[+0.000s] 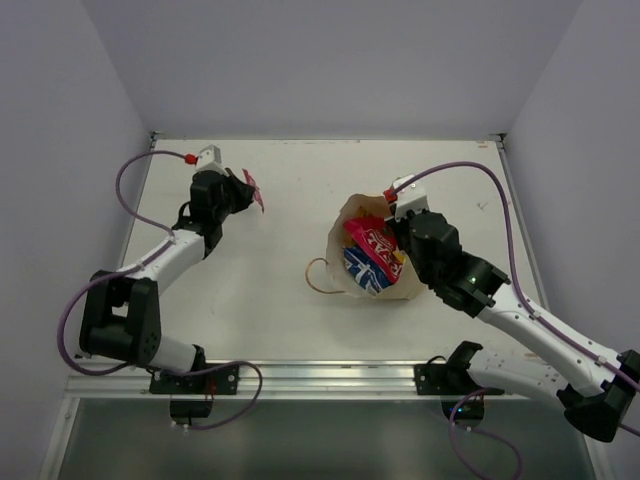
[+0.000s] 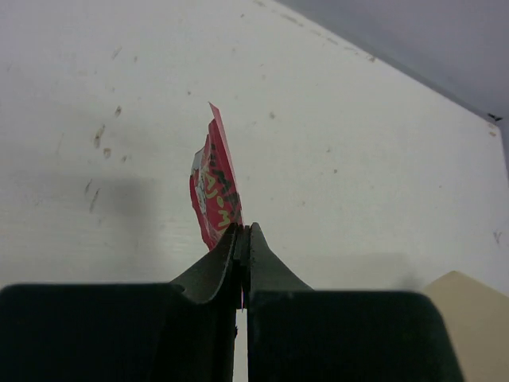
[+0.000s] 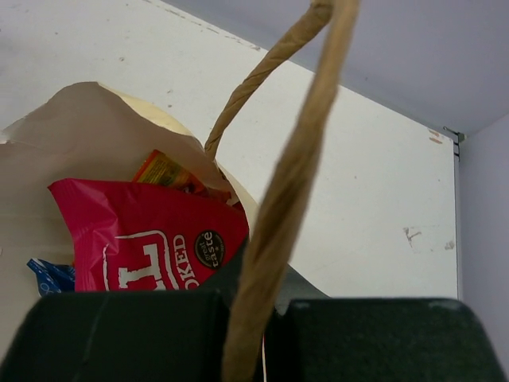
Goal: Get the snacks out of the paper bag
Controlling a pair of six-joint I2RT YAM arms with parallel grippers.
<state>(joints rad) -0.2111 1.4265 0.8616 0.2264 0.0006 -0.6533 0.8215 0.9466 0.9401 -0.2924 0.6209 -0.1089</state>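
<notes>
The tan paper bag lies open on the table, and my right gripper holds its rim side. In the right wrist view that gripper is shut behind a twisted-cord handle of the paper bag. Inside are snacks: a magenta pouch, an orange-yellow packet and a blue bag corner. The magenta pouch and blue chip bag also show from above. My left gripper is far left of the bag, shut on a small pink-red packet. That packet sticks up from the closed left gripper above the table.
The bag's other cord handle loops out on the table to its left. The white table is walled at the back and both sides. A tan corner of the paper bag shows low on the right in the left wrist view.
</notes>
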